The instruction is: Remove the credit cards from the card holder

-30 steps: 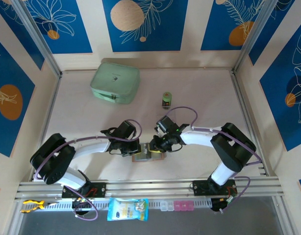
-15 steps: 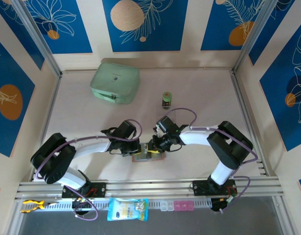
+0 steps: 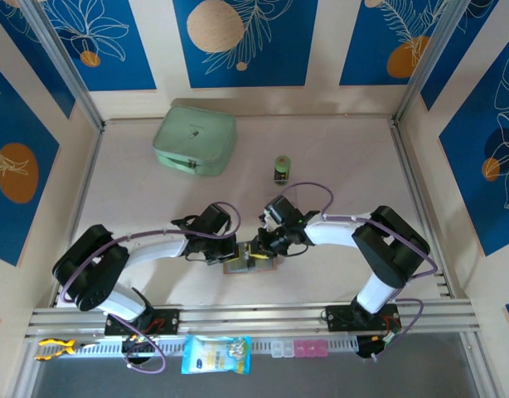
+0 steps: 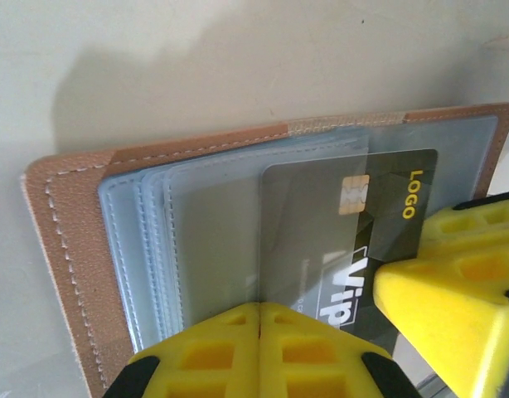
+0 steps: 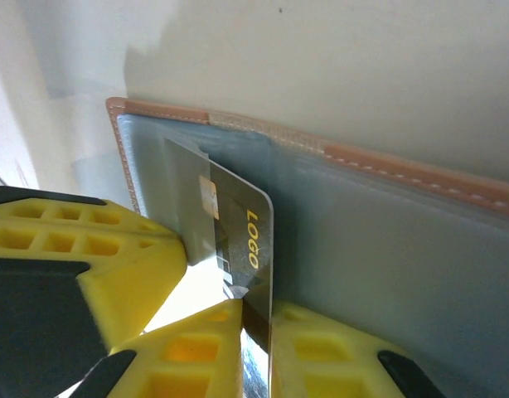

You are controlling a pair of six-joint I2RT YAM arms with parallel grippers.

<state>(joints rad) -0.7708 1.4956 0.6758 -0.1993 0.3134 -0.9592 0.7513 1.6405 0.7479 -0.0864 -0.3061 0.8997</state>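
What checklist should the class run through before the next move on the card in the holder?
1. Right pincer shut on the card: not ok, still closing.
2. Left pincer shut, resting on the holder: ok.
3. Card fully out of its sleeve: not ok, part is inside.
4. Holder open and flat on the table: ok.
5. More cards in the holder: cannot tell.

L arm (image 3: 151, 245), R arm (image 3: 337, 230): white, blk joints, purple cables (image 3: 312, 184); yellow jaws.
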